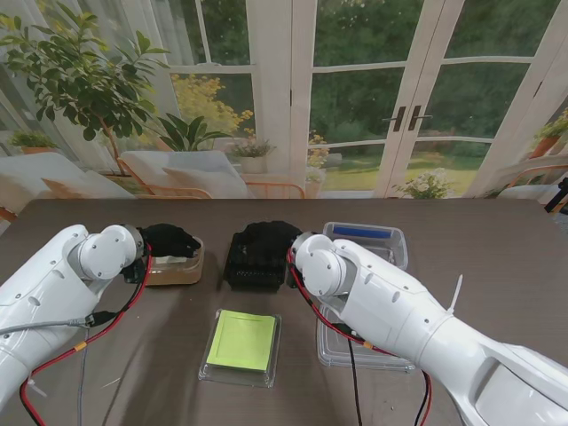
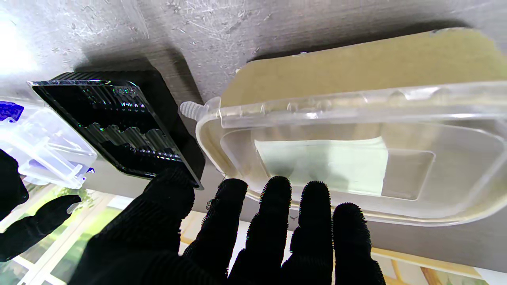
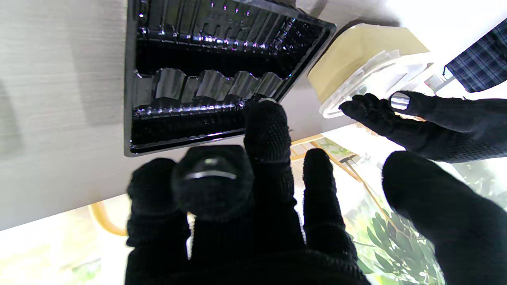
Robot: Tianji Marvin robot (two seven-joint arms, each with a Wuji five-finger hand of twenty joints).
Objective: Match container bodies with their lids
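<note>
A: Where is the tan container body (image 1: 180, 266) found?
B: It is seen on the worktop (image 1: 497, 248), directly under the fingers (image 2: 277, 206) of the left hand (image 1: 169, 240). A clear lid (image 2: 356, 158) is seated on it, and the fingertips are spread over the lid's far edge. No closed grasp is shown; the fingers are extended and held apart.

A: And the black ribbed tray (image 1: 256, 266)?
B: It is placed just beside the tan container, under the right hand (image 1: 266, 240). In the right wrist view one fingertip (image 3: 265, 118) is laid against the tray's rim, while the other fingers are loosely curled and apart. Nothing is gripped by that hand.

A: What is found farther out from the fingers?
B: Beyond the right hand's outer side, a clear box with a blue clasp (image 1: 366, 238) is set on the worktop. Nearer to me than the fingers, a clear container holding a yellow-green sheet (image 1: 241, 344) is laid flat, between the two forearms. A flat clear lid (image 1: 342, 348) is partly hidden under the right forearm, just beside the yellow-green one.

A: Are the two hands touching?
B: They are kept apart; the black tray and the tan container are each covered by their own hand.
</note>
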